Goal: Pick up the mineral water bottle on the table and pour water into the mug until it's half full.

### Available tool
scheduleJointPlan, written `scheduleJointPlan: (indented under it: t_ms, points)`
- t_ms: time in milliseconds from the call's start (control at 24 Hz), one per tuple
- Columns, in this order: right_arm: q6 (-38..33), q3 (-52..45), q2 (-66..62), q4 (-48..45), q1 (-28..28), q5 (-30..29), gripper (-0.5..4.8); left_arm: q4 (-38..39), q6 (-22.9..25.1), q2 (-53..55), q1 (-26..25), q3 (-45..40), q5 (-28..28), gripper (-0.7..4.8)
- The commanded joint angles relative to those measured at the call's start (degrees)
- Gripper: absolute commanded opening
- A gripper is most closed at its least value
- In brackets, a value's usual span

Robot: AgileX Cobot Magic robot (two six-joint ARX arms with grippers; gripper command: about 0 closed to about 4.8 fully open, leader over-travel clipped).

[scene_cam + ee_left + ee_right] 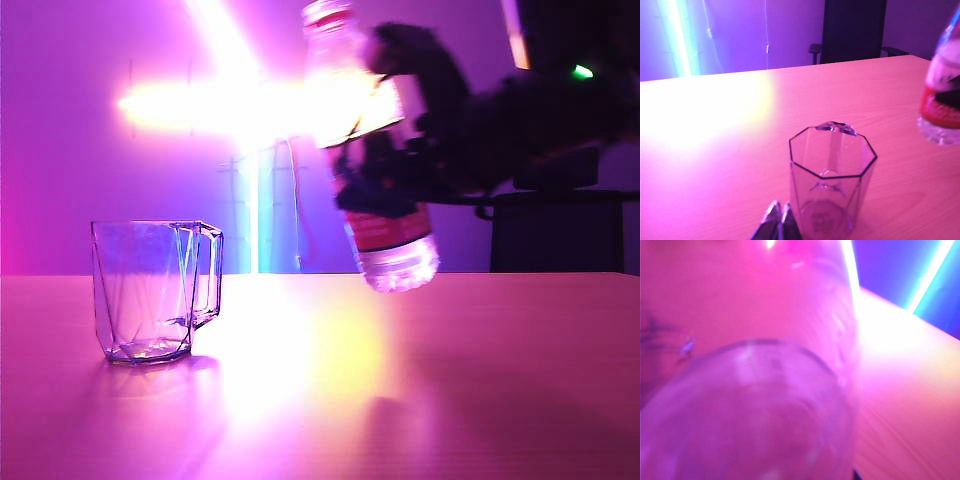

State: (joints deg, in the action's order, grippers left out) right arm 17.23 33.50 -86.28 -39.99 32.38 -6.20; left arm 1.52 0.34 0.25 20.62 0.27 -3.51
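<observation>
The mineral water bottle [385, 225] hangs above the table [400, 390], right of centre, its neck leaning toward the mug. My right gripper [375, 170] is shut on its middle, over the red-and-white label. In the right wrist view the bottle [755, 410] fills the picture and only one fingertip [856, 474] shows. The clear faceted mug [150, 290] stands upright at the left, handle toward the bottle, and looks empty. The water is hidden by glare. My left gripper [779, 220] is shut with nothing in it, just short of the mug [832, 185]. The bottle [942, 105] shows beyond it.
A dark office chair [855, 30] stands behind the table's far edge, also seen as a dark shape [555, 235] under the right arm. Bright light strips [250, 100] on the back wall throw a strong glare across the tabletop [705, 110].
</observation>
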Motion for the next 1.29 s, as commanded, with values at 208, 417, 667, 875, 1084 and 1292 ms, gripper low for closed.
scheduleJointPlan:
  t_ms: [208, 417, 667, 875, 1084, 1292]
  points:
    - [19.50, 12.11, -1.42, 14.64, 3.32, 4.28, 2.42, -0.31, -0.15, 0.09, -0.07, 0.24, -0.31, -0.02]
    - [26.32, 17.57, -6.54, 14.97, 6.23, 11.32, 2.42, -0.31, -0.15, 0.09, -0.07, 0.24, -0.31, -0.02]
    - [36.20, 20.13, -10.01, 14.95, 9.99, 15.96, 2.42, -0.31, -0.15, 0.09, -0.07, 0.24, -0.28, -0.02]
    - [41.27, 20.83, -12.26, 14.88, 11.52, 21.05, 2.42, -0.31, -0.15, 0.09, -0.07, 0.24, -0.31, -0.02]
    - [41.81, 20.98, -12.98, 14.84, 11.80, 24.46, 2.42, -0.31, -0.15, 0.09, -0.07, 0.24, -0.28, -0.02]
    - [46.07, 20.98, -12.98, 14.82, 11.82, 27.36, 2.42, -0.31, -0.15, 0.09, -0.04, 0.24, -0.28, -0.02]
